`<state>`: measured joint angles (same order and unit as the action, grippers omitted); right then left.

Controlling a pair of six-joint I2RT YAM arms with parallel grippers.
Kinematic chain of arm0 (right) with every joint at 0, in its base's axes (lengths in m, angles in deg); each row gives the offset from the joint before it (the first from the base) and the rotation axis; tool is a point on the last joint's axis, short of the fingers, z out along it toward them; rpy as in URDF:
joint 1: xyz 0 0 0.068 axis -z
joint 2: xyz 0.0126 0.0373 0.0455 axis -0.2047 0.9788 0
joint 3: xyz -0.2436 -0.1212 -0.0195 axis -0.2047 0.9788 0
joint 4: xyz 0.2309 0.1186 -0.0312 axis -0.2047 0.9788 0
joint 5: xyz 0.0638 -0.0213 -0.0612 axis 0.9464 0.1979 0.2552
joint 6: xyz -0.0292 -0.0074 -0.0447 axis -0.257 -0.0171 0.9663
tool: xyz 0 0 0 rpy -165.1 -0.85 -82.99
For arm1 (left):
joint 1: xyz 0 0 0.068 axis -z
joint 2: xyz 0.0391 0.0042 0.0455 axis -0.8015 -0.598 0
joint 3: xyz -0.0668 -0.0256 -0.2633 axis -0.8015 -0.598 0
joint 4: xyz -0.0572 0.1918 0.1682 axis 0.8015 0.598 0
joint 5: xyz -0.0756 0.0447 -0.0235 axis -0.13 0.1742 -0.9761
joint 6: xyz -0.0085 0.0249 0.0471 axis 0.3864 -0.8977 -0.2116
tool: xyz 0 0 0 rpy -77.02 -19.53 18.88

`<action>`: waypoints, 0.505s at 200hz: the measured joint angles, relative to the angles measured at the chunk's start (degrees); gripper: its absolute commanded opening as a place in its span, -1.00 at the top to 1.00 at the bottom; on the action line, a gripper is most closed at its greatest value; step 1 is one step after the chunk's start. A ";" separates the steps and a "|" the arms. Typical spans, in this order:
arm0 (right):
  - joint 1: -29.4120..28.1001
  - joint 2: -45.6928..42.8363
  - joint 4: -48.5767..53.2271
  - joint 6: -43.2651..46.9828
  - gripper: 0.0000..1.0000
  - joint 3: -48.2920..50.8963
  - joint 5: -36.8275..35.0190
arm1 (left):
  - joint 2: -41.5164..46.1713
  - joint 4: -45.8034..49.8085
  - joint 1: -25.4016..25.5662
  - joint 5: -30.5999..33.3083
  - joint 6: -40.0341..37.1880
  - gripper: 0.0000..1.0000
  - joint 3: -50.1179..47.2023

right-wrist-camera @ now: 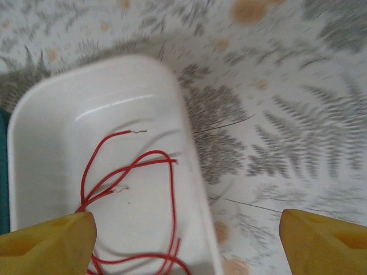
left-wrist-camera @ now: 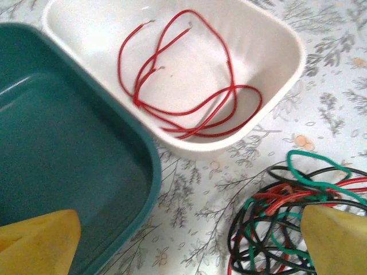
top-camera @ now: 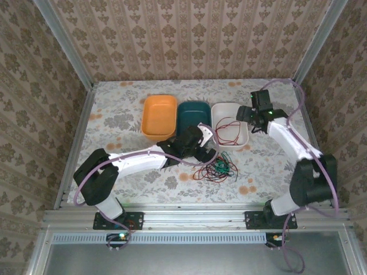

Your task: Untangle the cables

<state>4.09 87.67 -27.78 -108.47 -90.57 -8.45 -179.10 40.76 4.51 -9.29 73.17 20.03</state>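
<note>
Orange bin, teal bin: empty | left jaws: wide open, empty, tangled cables on counter just beside them | white bin: red cables inside | right jaws: open, empty, above its rim

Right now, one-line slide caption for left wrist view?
Red cables coiled in the white tray; red-green-black tangle on the table beside the teal tray.

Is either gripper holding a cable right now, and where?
Nothing is held. The left gripper is open near the tangled cables; the right gripper is open over the white tray, red cables lying loose inside.
</note>
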 measured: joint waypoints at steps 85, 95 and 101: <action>-11.45 -18.82 9.27 -2.49 -0.07 18.86 19.71 | -1.27 1.36 0.61 -11.17 -6.49 -1.00 0.04; -13.62 -18.82 9.94 -3.32 -0.02 21.14 21.24 | -2.05 1.73 1.09 -11.08 -6.91 -1.00 0.15; -14.62 -18.82 10.16 -4.11 -0.02 22.21 21.79 | -2.60 2.01 1.42 -10.82 -7.13 -1.00 0.37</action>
<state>-10.54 68.85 -17.62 -112.58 -68.36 13.34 -181.70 42.77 5.93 -20.11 66.04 20.40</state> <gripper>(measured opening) 0.523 0.999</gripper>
